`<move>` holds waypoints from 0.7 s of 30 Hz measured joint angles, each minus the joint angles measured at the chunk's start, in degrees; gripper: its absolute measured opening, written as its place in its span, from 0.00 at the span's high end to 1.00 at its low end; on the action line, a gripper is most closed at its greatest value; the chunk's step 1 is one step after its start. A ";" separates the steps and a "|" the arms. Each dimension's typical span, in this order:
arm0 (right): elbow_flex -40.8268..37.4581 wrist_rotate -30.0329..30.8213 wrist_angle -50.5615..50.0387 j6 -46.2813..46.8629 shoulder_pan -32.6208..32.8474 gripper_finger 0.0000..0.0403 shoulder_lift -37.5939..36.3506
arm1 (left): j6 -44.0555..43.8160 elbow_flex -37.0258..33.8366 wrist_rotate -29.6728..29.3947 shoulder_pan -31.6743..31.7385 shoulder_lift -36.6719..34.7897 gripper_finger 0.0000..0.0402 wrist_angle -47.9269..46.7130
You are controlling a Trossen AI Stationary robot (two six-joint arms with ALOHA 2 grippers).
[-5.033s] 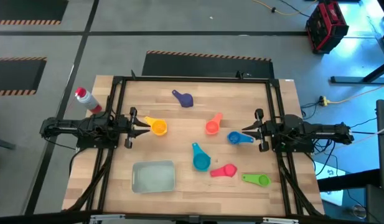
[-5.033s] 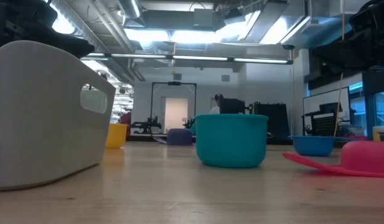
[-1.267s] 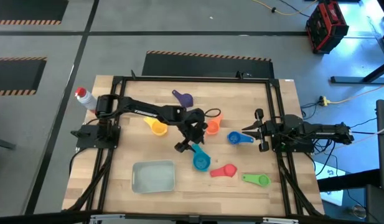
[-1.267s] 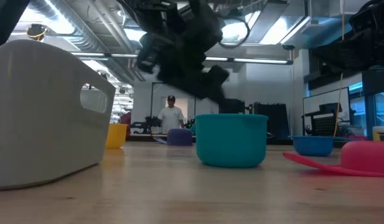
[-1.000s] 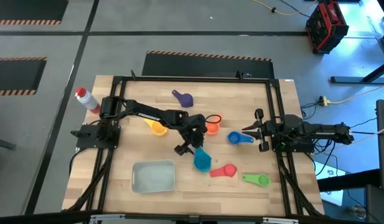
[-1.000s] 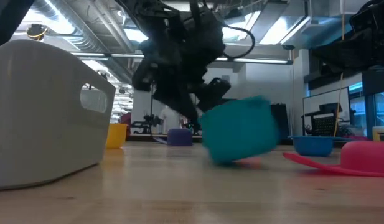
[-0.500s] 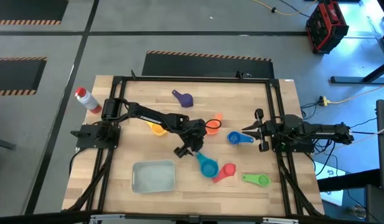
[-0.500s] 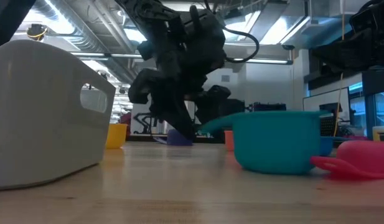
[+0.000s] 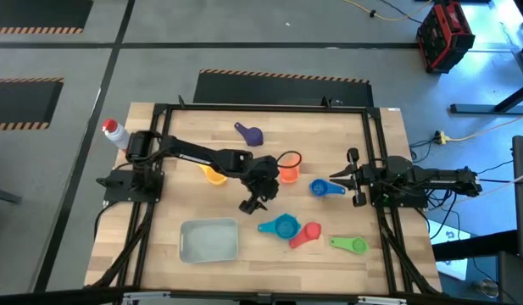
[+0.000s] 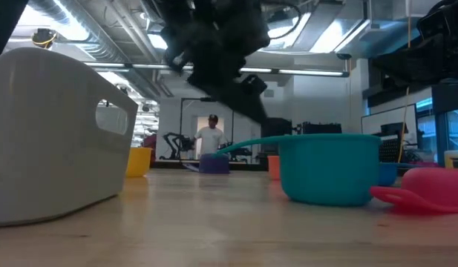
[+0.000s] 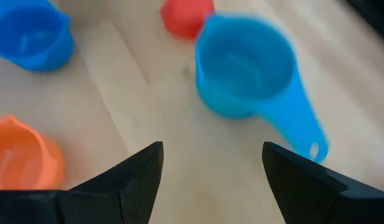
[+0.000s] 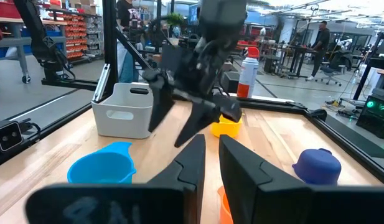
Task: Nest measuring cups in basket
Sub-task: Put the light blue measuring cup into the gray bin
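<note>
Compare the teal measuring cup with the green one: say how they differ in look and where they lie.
The teal measuring cup has a wider, deeper bowl; the green measuring cup looks smaller and flatter. The teal cup lies touching the pink cup, its handle pointing toward the basket; the green cup lies apart, near the table's right edge. Both rest on the table, outside the basket, ungripped.

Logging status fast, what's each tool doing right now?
Left tool: open, empty, above the teal measuring cup.
Right tool: closed, holding nothing, parked at the table's right edge.

Seven measuring cups lie loose on the table: purple [image 9: 251, 134], yellow [image 9: 214, 175], orange [image 9: 288, 174], blue [image 9: 322, 188], teal [image 9: 282, 226], pink [image 9: 307, 233], green [image 9: 351, 245]. The teal cup stands upright, touching the pink one. The pale basket [image 9: 209, 241] sits just beside the teal cup's handle, nothing in it.
</note>
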 joint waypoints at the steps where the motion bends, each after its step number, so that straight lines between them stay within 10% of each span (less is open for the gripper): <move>1: -0.02 0.02 0.00 0.00 0.02 0.87 -0.02 | -3.22 -0.03 0.47 0.01 -0.19 0.33 0.48; 8: -0.02 0.00 0.00 0.00 0.00 0.87 -0.01 | -20.61 -0.07 -0.72 -1.01 -0.47 0.33 8.48; 21: -0.02 0.00 0.00 0.17 0.01 0.87 -0.01 | -32.39 -0.07 -19.82 -8.89 1.90 0.33 12.68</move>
